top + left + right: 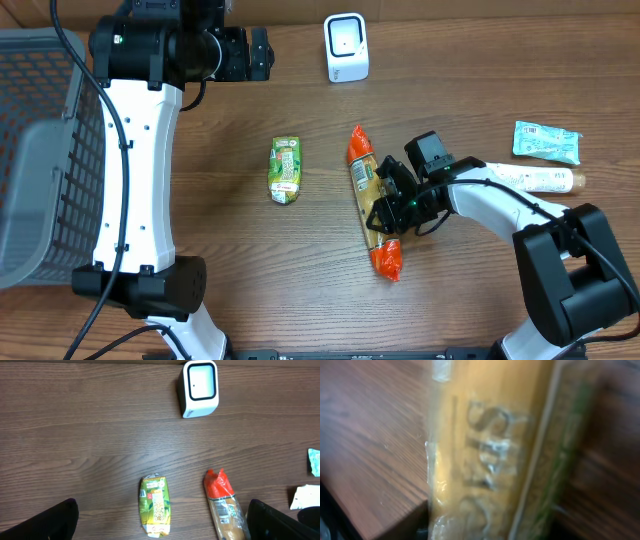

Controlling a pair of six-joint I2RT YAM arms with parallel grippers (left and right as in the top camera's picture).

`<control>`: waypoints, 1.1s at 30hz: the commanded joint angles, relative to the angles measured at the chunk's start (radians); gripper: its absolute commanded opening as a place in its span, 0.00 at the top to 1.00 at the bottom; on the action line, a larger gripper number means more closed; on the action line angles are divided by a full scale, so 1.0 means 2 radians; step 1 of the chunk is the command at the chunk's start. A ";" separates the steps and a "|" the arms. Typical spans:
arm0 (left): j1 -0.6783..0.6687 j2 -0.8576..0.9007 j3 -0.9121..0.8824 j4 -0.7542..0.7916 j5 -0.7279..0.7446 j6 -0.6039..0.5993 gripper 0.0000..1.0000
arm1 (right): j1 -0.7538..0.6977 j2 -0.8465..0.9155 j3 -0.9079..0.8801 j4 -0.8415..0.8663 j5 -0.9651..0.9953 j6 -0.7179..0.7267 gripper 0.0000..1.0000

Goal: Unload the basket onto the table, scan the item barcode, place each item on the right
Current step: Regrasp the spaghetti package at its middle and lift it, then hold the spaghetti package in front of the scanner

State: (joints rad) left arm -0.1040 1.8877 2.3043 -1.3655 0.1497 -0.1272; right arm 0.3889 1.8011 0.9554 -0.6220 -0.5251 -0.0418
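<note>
Two sets of fingers are showing at the counter (230, 250), and only one is engaged. The right fingers (392, 200) are hanging over the middle of the long clear-wrapped pack with orange ends (361, 175), which is lying flat on the counter and filling the right wrist view. That view is giving only blur and the overhead view is hiding the tips, so it cannot be told whether they are pinching the pack or standing just off it. The left fingers (57, 522) are standing spread wide and holding nothing. A green pouch (285, 168) is lying between and just ahead of them, and the white barcode scanner (346, 47) is standing further ahead.

Step in hand, as judged: acquiring the pack for scanning. A barcode is showing on the pack, near its far orange end. The next move is calling for a firm pinch at mid-length, a lift and a carry to the scanner, which is standing well apart from the right fingers. The pack then needs rolling until its printed code is facing the scanner window.
</note>
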 commanded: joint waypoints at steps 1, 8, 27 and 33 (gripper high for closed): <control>-0.001 0.003 0.003 0.001 -0.001 0.008 0.00 | 0.004 0.007 -0.015 -0.002 -0.007 0.012 0.75; -0.001 0.003 0.003 0.001 -0.001 0.008 0.00 | -0.004 0.003 0.027 -0.026 -0.041 0.011 0.96; -0.001 0.003 0.003 0.001 -0.001 0.008 0.01 | -0.102 -0.149 0.247 -0.141 -0.323 -0.038 0.96; -0.001 0.003 0.003 0.001 -0.001 0.008 0.00 | -0.111 -0.163 0.247 -0.131 -0.382 -0.038 0.96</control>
State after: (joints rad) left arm -0.1040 1.8877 2.3043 -1.3655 0.1497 -0.1272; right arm 0.1753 1.5162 1.4139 -0.9077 -1.1271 -0.0898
